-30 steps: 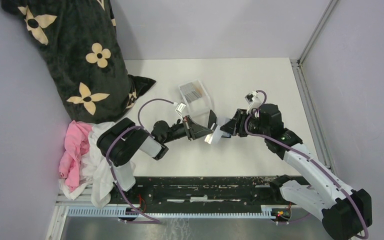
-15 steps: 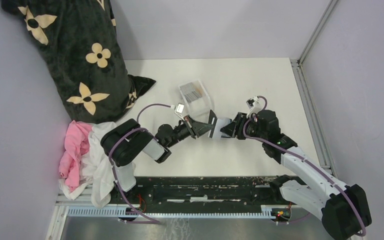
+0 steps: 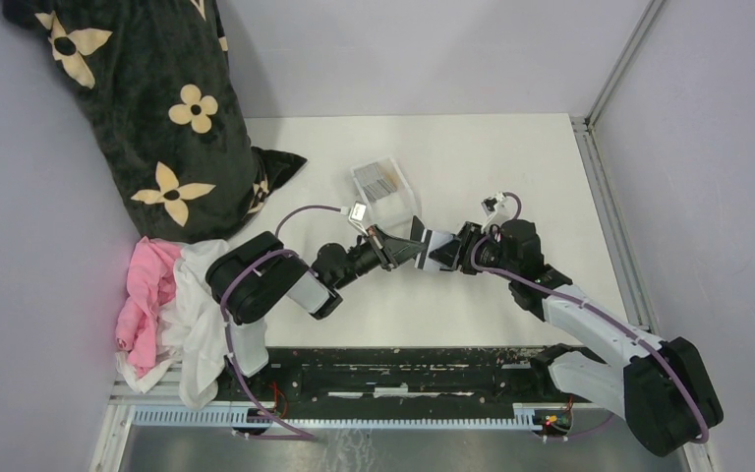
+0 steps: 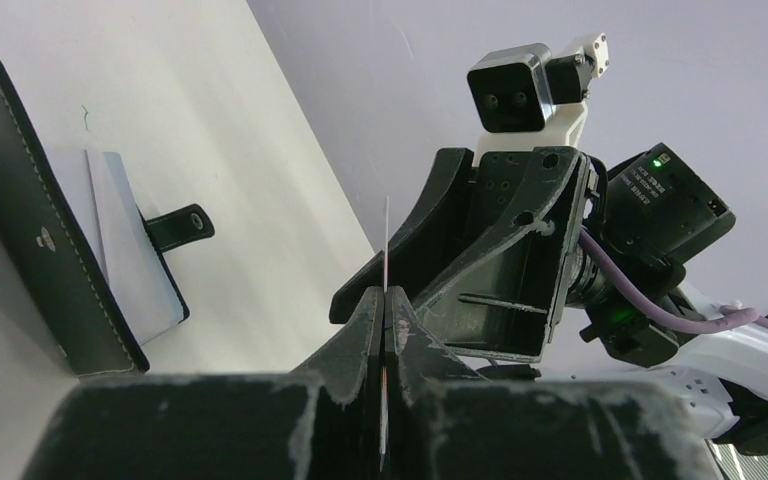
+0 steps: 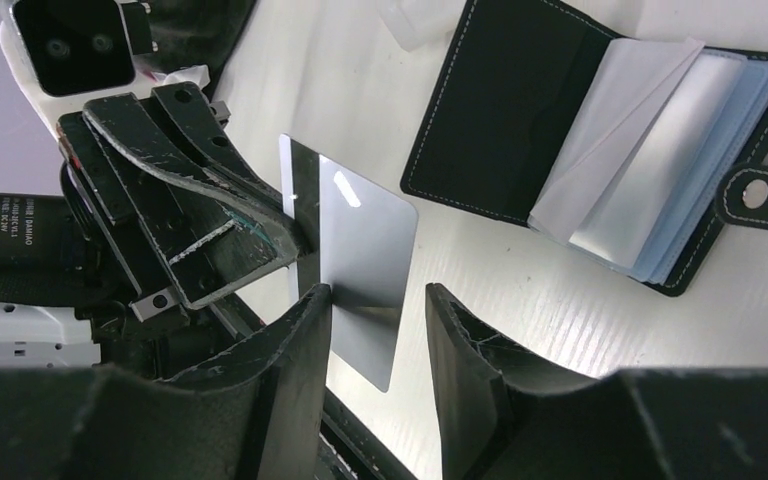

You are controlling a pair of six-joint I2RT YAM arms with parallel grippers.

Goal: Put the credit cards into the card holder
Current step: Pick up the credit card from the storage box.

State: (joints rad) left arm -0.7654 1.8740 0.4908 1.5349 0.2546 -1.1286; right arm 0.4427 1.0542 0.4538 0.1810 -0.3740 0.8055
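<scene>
My left gripper (image 3: 400,252) is shut on a silver credit card (image 5: 360,260), seen edge-on in the left wrist view (image 4: 387,240). My right gripper (image 3: 444,251) faces it, open, its jaws on either side of the card's free end; the card touches the left finger (image 5: 300,330). The black card holder (image 5: 520,110) lies open on the table just beyond both grippers, its pale slots (image 5: 650,190) and snap tab (image 5: 755,195) showing. It also shows in the left wrist view (image 4: 50,250) and the top view (image 3: 416,229). More grey cards (image 3: 380,180) lie in the clear tray (image 3: 400,201).
A black cloth with tan flowers (image 3: 147,98) fills the back left. Pink and white cloth (image 3: 162,305) lies at the left near edge. A metal frame rail (image 3: 605,216) runs along the right side. The arm bases' black rail (image 3: 403,374) spans the near edge.
Both grippers have closed in on each other above the card holder. The card in the left gripper now sits between the right gripper's open jaws.
</scene>
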